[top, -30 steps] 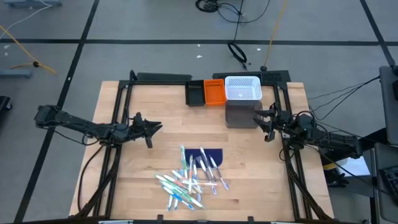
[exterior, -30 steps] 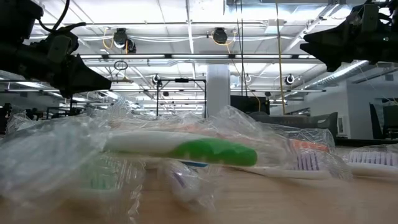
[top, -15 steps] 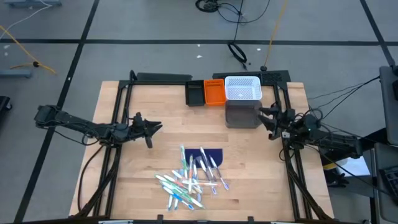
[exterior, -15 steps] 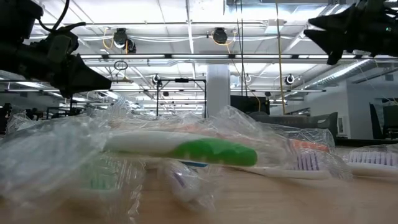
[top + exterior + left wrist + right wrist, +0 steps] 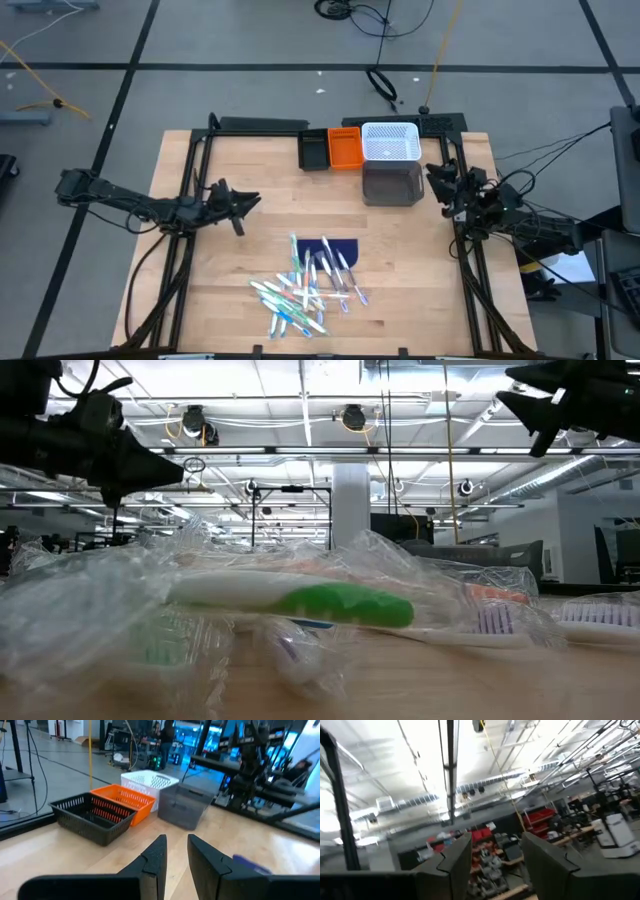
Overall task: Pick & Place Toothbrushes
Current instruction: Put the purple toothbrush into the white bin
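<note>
The toothbrushes (image 5: pixel 308 284) lie heaped at the near middle of the bench (image 5: pixel 250 170), partly over a dark blue mat (image 5: pixel 338 247). The left gripper (image 5: pixel 250 203) hovers empty, fingers slightly parted. The right gripper (image 5: pixel 434 176), beside the grey bin (image 5: pixel 391 184), holds nothing between its spread fingers.

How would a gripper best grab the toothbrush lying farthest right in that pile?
Probably from straight above, closing across the thin handle near its middle. That toothbrush lies flat on the table at the edge of the pile of toothbrushes, so its outer side looks freer of neighbours. Whether wrapping overlaps it is unclear.
</note>
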### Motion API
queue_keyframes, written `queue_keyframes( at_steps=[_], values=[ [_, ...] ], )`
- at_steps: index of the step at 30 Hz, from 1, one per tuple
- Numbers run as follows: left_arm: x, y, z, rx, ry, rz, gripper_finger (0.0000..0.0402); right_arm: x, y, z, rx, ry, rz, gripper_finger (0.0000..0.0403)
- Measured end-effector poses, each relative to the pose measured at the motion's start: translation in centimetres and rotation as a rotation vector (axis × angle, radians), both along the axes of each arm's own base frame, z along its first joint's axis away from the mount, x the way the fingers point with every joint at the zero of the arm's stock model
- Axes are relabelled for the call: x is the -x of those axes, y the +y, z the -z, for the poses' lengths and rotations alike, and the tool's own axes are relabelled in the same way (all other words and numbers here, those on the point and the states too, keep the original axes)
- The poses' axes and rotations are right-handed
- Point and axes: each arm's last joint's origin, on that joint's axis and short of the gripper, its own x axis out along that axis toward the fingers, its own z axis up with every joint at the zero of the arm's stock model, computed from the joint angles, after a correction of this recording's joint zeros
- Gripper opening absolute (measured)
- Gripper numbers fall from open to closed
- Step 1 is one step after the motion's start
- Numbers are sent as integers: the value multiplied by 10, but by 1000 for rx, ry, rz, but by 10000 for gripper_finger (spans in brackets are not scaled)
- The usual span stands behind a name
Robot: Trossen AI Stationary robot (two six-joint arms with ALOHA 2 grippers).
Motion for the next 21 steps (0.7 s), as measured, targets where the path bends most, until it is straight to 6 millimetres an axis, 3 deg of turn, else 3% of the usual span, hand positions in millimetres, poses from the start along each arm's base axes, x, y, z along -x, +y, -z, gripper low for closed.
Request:
queue_keyframes(
  at_steps=[2, 7, 13, 21],
  values=[
    [0, 0, -1, 7, -14, 0, 76, -4, 0, 2, -33, 29, -61, 164],
    [0, 0, -3, 38, -45, -8, 76, -28, 1, 27, -145, 368, -254, 164],
    [0, 0, -4, 37, -53, -9, 76, -56, 2, 16, -212, 536, -444, 164],
    [0, 1, -5, 34, -67, -36, 76, -102, 30, 29, -249, 824, -645, 164]
  ],
)
